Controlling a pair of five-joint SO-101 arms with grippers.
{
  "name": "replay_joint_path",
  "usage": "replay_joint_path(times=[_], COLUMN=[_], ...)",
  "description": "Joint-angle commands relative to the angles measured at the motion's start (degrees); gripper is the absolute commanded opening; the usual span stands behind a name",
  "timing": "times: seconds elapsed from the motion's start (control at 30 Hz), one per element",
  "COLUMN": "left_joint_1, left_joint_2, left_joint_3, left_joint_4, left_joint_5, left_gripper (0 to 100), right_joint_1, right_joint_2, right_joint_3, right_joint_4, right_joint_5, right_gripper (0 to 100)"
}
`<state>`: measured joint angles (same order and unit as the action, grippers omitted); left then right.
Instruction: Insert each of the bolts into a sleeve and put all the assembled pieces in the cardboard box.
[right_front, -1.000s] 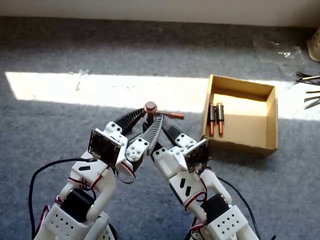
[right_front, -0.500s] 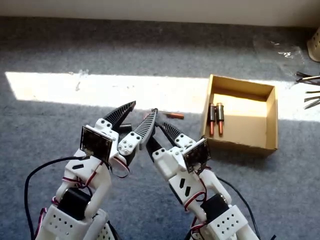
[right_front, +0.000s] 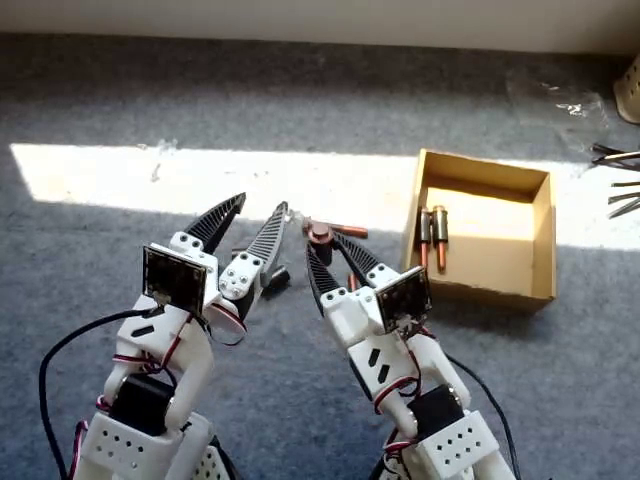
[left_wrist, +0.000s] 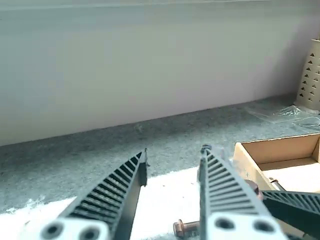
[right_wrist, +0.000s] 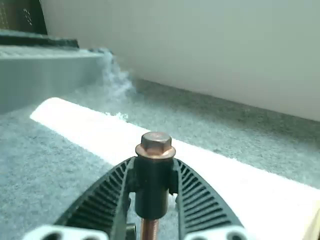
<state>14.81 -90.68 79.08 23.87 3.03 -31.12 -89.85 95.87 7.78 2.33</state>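
My right gripper (right_front: 321, 241) is shut on a black sleeve (right_wrist: 150, 192) with a copper bolt (right_wrist: 156, 144) standing in it, head up, held upright just left of the cardboard box (right_front: 540, 240). Two assembled pieces (right_front: 431, 236) lie side by side along the box's left wall. A loose copper bolt (right_front: 347, 231) lies on the carpet just beyond the held piece, also seen under my left fingers (left_wrist: 184, 228). My left gripper (right_front: 262, 202) stands open to the left of the held piece, nothing between its fingers (left_wrist: 122, 187).
Grey carpet with a bright sunlit band across the middle. Metal tools (right_front: 617, 155) and a clear plastic bag (right_front: 560, 100) lie at the far right. A white wall (left_wrist: 150, 65) runs along the back. Open carpet stretches to the left and behind.
My left gripper opened a little wider and drew back to the left. The right gripper kept the assembled piece and shifted slightly right, toward the box.
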Motion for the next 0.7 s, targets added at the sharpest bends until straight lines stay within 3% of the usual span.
replay_joint_path(times=[0.0, 0.23, 0.43, 0.67], left_joint_1=[-0.7, -3.1, -8.7, -9.0], left_joint_2=[-0.8, -0.9, -0.8, -0.9], left_joint_3=[-1.1, -0.3, 0.5, 5.0], left_joint_4=[0.1, 2.2, 6.3, 6.3], left_joint_5=[0.6, 0.3, 0.3, -1.9], left_gripper=[7, 2, 1, 1], right_joint_1=[1.0, 6.9, 14.3, 18.5], right_joint_2=[-0.9, -0.7, -0.5, -0.4], right_joint_3=[-0.1, -9.4, -16.7, -26.2], right_joint_4=[5.6, 19.7, 26.4, 33.8], right_joint_5=[0.4, 0.5, 0.5, 0.5], right_gripper=[0.5, 0.5, 0.5, 0.5])
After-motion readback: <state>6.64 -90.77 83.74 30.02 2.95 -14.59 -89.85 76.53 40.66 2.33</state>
